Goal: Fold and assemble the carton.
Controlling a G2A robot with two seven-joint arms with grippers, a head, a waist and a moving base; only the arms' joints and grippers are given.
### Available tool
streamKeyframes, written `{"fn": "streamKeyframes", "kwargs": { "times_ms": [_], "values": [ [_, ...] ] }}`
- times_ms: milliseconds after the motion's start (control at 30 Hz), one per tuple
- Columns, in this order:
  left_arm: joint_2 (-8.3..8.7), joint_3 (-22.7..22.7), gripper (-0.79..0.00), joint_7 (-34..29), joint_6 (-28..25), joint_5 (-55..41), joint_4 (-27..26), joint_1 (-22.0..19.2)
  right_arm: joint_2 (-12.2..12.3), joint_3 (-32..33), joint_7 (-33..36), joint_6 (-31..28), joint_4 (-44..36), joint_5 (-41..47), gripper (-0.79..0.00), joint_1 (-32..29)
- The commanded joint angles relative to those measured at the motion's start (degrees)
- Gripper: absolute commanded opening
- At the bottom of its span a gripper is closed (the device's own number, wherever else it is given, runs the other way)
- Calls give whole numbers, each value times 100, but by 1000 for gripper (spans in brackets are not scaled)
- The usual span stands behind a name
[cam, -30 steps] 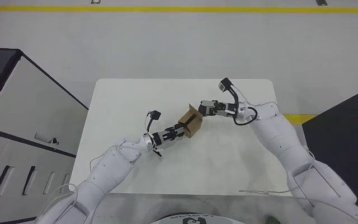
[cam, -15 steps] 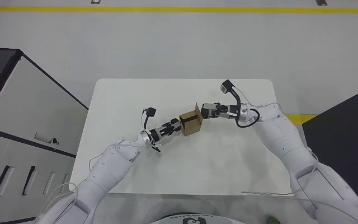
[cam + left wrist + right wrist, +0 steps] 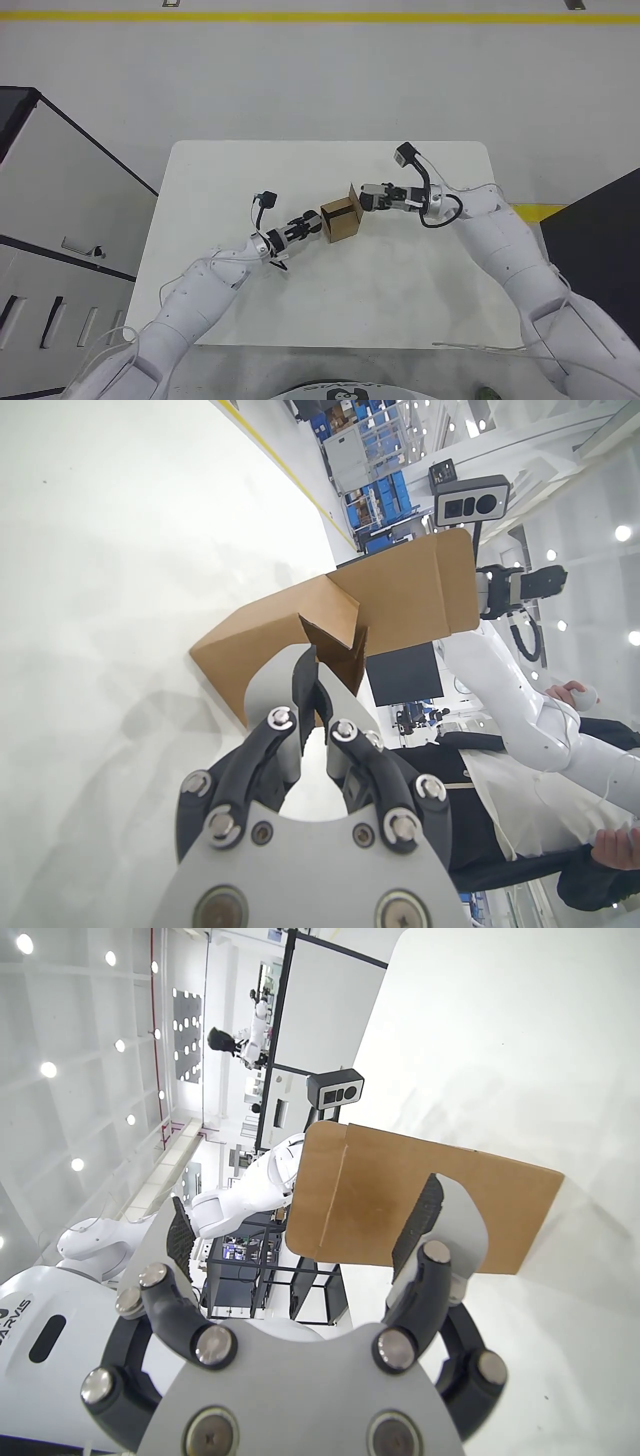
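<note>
Okay, carton (image 3: 341,219) sits on the table (image 3: 420,290), about mid-table, between my two arms. It is part folded: brown body down on the surface, one big flap standing at its right side.

Left gripper (image 3: 312,227) is at the carton's left end. In the left wrist view the gripper (image 3: 312,670) has its fingers pressed nearly together, holding nothing, close to a small folded flap on the carton (image 3: 400,600).

Right gripper (image 3: 365,197) is at the standing flap, on the carton's right. In the right wrist view the gripper (image 3: 302,1198) is spread wide. One finger (image 3: 425,1213) lies against the flat panel of the carton (image 3: 370,1188); I can't tell if it presses. The other finger is off the panel's edge, apart from the cardboard.
</note>
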Motion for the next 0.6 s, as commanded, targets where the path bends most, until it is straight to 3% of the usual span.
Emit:
{"fn": "streamKeyframes", "kwargs": {
  "times_ms": [0, 567],
  "values": [
    [-9, -1, -785, -80, 75, -41, -10, -11, 25, 41, -82, 103, -76, -158, 0, -3],
    [-30, -53, -785, -264, 311, -178, -120, 65, 59, 82, -119, 93, -205, -398, 0, -20]
  ]
}}
